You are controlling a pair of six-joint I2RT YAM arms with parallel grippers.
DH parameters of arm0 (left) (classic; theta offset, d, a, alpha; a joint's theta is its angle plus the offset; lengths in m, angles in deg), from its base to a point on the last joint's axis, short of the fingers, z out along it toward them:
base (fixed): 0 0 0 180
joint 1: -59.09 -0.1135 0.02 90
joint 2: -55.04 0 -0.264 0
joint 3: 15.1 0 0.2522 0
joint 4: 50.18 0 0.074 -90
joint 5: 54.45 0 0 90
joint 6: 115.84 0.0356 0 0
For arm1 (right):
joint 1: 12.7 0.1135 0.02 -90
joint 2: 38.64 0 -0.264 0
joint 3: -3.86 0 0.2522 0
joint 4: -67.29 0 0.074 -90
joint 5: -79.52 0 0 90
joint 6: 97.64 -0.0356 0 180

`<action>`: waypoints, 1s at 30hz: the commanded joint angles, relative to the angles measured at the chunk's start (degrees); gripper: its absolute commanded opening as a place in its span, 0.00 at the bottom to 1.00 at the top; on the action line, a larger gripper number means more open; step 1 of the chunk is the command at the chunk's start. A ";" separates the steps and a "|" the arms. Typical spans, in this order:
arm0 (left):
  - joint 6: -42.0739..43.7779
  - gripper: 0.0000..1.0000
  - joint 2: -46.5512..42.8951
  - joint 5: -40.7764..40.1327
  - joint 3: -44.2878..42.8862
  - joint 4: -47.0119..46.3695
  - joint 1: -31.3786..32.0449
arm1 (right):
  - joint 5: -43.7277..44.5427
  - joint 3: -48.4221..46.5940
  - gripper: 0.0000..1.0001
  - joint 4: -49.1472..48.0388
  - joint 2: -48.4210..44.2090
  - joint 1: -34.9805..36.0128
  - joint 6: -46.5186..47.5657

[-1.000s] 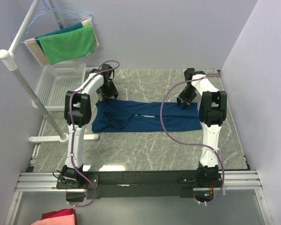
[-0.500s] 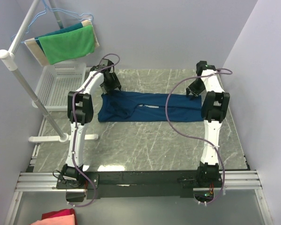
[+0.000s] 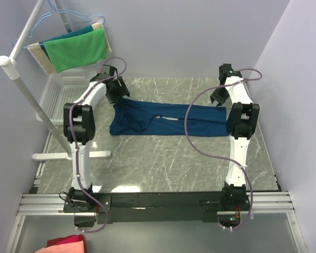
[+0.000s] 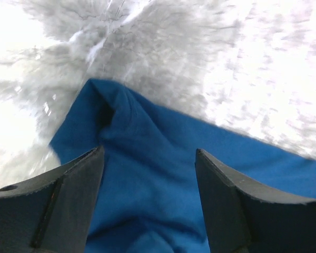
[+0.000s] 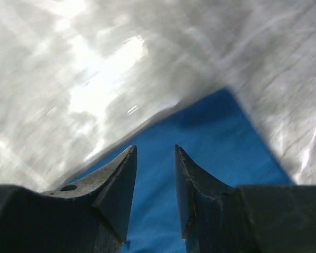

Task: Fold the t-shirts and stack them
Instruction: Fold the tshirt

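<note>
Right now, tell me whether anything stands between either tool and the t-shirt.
Nothing visible does. The left tool hangs with its jaws apart over the far left corner of the navy t-shirt, and the right tool over the far right corner. Both wrist views show only blue fabric and bare table beyond them.

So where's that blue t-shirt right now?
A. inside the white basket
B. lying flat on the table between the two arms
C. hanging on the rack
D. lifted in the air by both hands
B: the navy t-shirt lies flat as a long band on the marble table, with the left hand and the right hand open above its ends.
</note>
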 commanded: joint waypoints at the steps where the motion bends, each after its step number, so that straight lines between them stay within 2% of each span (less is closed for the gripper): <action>1: 1.47 0.76 -10.97 -0.04 4.08 -7.36 0.30 | 6.27 -0.12 0.42 -3.36 -8.91 6.66 3.47; 4: 1.38 0.72 -9.49 -0.30 1.73 -2.47 1.00 | 8.30 -0.21 0.42 -2.48 -9.44 10.34 3.83; 9: 3.14 0.62 -6.94 -3.20 0.30 2.75 4.07 | 4.44 1.45 0.42 -3.01 -9.44 13.70 2.95; 17: 2.53 0.35 -6.23 0.49 3.30 2.92 5.66 | -1.54 0.32 0.42 -5.20 -8.65 18.97 3.12; 24: 2.09 0.27 -4.04 -2.06 3.64 6.61 5.57 | -6.64 -2.40 0.42 -5.21 -6.11 22.57 4.35; 30: 1.21 0.28 -4.91 -1.89 6.37 7.41 5.66 | -8.49 -2.15 0.42 -5.38 -4.87 25.65 5.67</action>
